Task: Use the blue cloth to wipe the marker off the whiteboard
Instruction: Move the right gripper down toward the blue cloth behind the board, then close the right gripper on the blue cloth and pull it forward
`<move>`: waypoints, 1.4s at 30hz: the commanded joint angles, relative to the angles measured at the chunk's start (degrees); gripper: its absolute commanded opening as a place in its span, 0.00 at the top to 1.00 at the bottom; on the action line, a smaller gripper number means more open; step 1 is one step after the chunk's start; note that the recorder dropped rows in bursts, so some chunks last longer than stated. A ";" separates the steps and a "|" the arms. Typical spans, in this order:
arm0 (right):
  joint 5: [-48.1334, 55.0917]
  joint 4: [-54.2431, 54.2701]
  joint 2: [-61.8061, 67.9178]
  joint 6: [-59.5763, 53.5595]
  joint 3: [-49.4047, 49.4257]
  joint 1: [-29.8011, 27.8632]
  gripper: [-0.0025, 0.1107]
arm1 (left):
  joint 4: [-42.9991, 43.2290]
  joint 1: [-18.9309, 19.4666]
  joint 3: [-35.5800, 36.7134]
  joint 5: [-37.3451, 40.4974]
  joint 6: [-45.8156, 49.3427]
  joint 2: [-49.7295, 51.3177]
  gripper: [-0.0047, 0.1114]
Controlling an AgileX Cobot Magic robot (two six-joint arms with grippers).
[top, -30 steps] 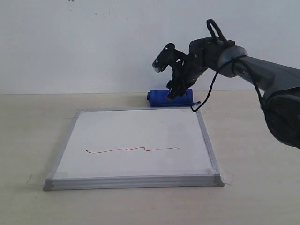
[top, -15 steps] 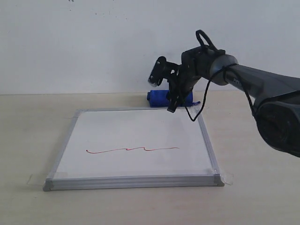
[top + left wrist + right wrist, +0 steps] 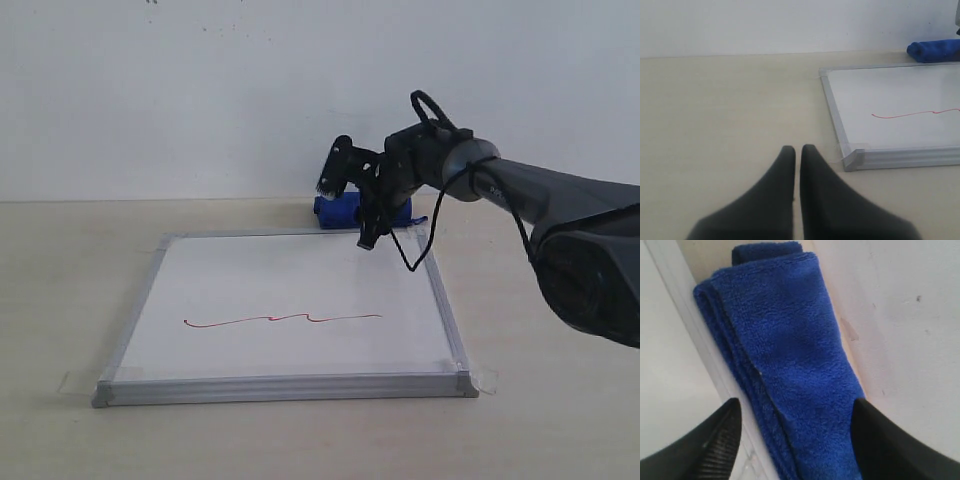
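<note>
The whiteboard [image 3: 290, 275] lies flat on the table, with the red marker line [image 3: 280, 319] running across its near half. The blue cloth [image 3: 335, 209] is a rolled bundle just behind the board's far edge. My right gripper [image 3: 371, 228] hangs low over it, open. In the right wrist view its fingers [image 3: 720, 440] straddle the blue cloth [image 3: 790, 365] without touching it. My left gripper [image 3: 797, 148] is shut and empty over bare table, near a corner of the whiteboard [image 3: 832, 107]. That view also shows the marker line [image 3: 900, 114] and the cloth [image 3: 935, 50].
A white wall [image 3: 200, 90] rises right behind the cloth. Clear tape [image 3: 485, 378] sticks out at the board's near corners. Light wooden tabletop [image 3: 70, 270] surrounds the board. A black cable [image 3: 410, 255] dangles from the right arm over the board's far corner.
My right gripper has come down and to the left, from above the cloth to low over it at the board's far edge. The cloth and board have not moved.
</note>
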 commanded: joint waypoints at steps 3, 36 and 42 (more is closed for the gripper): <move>-6.43 0.16 0.85 1.90 -0.28 -1.37 0.44 | -0.43 -0.29 -0.07 -0.32 0.05 -0.12 0.93; -13.74 7.29 4.83 2.73 -0.28 -1.95 0.75 | -0.43 -0.29 -0.07 -0.32 0.05 -0.12 0.93; -13.72 7.29 4.83 2.38 -0.28 -1.95 0.98 | -0.43 -0.29 -0.07 -0.32 0.05 -0.12 0.93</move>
